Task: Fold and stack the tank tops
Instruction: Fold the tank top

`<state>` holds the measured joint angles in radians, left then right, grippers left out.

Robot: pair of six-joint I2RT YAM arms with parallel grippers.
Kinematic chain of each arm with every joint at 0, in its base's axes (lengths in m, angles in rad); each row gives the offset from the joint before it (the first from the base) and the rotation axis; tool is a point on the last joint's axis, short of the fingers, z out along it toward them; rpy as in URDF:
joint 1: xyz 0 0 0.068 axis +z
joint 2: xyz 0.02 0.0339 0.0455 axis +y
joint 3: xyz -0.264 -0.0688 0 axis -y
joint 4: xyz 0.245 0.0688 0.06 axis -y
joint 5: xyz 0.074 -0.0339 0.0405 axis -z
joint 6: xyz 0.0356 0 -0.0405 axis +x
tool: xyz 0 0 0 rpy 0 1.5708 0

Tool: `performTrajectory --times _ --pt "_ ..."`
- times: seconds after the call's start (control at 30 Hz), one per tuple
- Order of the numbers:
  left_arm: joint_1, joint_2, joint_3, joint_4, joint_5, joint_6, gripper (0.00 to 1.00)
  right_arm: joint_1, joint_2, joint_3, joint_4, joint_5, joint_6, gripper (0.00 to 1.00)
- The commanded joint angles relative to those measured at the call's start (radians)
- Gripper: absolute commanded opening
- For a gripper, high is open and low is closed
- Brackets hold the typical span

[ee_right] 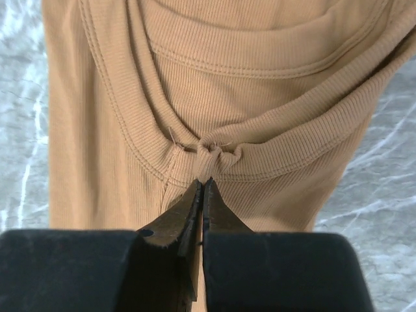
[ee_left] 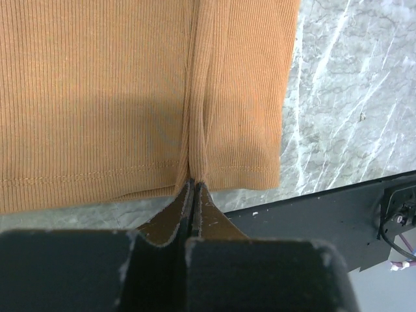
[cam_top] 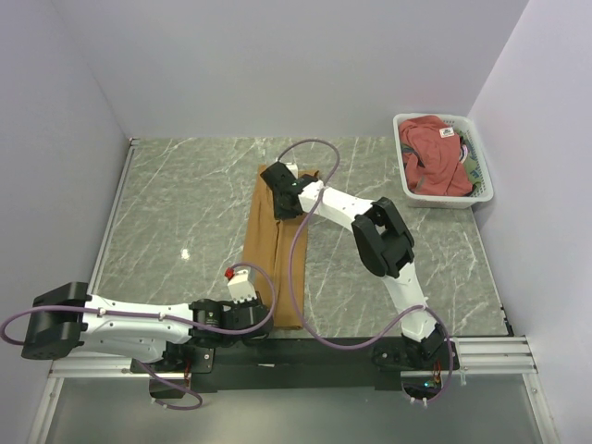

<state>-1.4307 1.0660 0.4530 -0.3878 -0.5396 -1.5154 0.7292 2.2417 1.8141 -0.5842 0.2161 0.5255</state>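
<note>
Two grippers held one garment at this moment. Your left gripper (ee_left: 193,187) was pinched tight on the near hem of the tan tank top (cam_top: 264,236), with no gap between its fingers and a lengthwise crease rising from the pinch. The top lay folded into a long narrow strip, running near to far across the middle of the marble table (cam_top: 185,203). Your right gripper (ee_right: 203,183) was clamped on a bunched bit of the neckline trim at the strip's far end. The rust-red tank top (cam_top: 435,153) lay crumpled inside the white mesh basket (cam_top: 407,190) at the table's far right corner, well apart from both grippers.
</note>
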Motion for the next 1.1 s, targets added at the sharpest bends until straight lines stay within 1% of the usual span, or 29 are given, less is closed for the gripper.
performTrajectory --times 0.0,0.03,0.07,0.17,0.2,0.3,0.4,0.47,0.5,0.53,0.6,0.63,0.67,0.7,0.73,0.77,0.83,0.93,1.0,1.03,1.07 --pt "-0.008 -0.001 -0.001 -0.029 0.009 -0.023 0.0 0.004 0.015 0.022 0.017 0.035 -0.016 0.05" --pt "-0.008 -0.003 0.007 -0.037 0.007 -0.02 0.01 0.003 0.016 0.019 0.018 0.039 -0.016 0.06" --pt "-0.008 -0.001 0.013 -0.043 0.006 -0.014 0.01 0.004 0.016 0.014 0.021 0.037 -0.019 0.11" --pt "-0.008 0.003 0.042 -0.071 -0.005 0.003 0.01 0.003 0.003 0.005 0.04 0.029 -0.031 0.19" --pt "-0.008 0.005 0.049 -0.077 -0.008 0.014 0.01 0.004 -0.011 -0.01 0.049 0.025 -0.036 0.24" --pt "-0.01 0.006 0.064 -0.088 -0.011 0.021 0.01 0.006 -0.027 -0.032 0.083 -0.003 -0.051 0.24" --pt "-0.008 0.011 0.075 -0.092 -0.011 0.029 0.01 0.009 -0.001 -0.003 0.047 0.005 -0.064 0.25" --pt "-0.008 0.012 0.088 -0.102 -0.011 0.037 0.04 0.013 0.006 -0.002 0.029 0.015 -0.071 0.31" --pt "-0.01 0.014 0.095 -0.108 -0.011 0.043 0.06 0.015 -0.004 -0.013 0.037 0.022 -0.071 0.32" --pt "-0.008 0.012 0.105 -0.117 -0.013 0.044 0.1 0.012 -0.013 -0.027 0.052 0.022 -0.071 0.34" --pt "-0.008 -0.003 0.121 -0.152 -0.025 0.049 0.15 0.013 -0.046 -0.055 0.063 0.026 -0.074 0.4" --pt "-0.008 -0.011 0.139 -0.169 -0.036 0.049 0.23 0.012 -0.059 -0.059 0.073 0.028 -0.085 0.42" --pt "-0.008 -0.018 0.148 -0.183 -0.054 0.049 0.27 0.012 -0.073 -0.068 0.083 0.023 -0.091 0.46" --pt "-0.007 -0.038 0.173 -0.219 -0.066 0.052 0.31 0.012 -0.097 -0.07 0.089 0.022 -0.097 0.48" --pt "-0.004 -0.047 0.185 -0.238 -0.077 0.054 0.4 0.012 -0.108 -0.068 0.098 0.02 -0.111 0.5" --pt "-0.002 -0.06 0.197 -0.258 -0.1 0.055 0.44 0.012 -0.117 -0.061 0.101 0.019 -0.117 0.53" --pt "0.004 -0.089 0.223 -0.296 -0.109 0.058 0.5 0.012 -0.131 -0.044 0.092 0.009 -0.13 0.55" --pt "0.012 -0.12 0.24 -0.289 -0.122 0.081 0.5 0.01 -0.134 0.02 0.051 0.009 -0.136 0.56" --pt "0.027 -0.118 0.249 -0.263 -0.119 0.115 0.48 0.001 -0.16 0.022 0.049 0.006 -0.136 0.56" --pt "0.036 -0.109 0.251 -0.214 -0.109 0.135 0.47 -0.007 -0.171 0.016 0.056 0.009 -0.128 0.56" --pt "0.048 -0.098 0.253 -0.179 -0.1 0.188 0.46 -0.02 -0.181 0.004 0.061 0.008 -0.122 0.56"
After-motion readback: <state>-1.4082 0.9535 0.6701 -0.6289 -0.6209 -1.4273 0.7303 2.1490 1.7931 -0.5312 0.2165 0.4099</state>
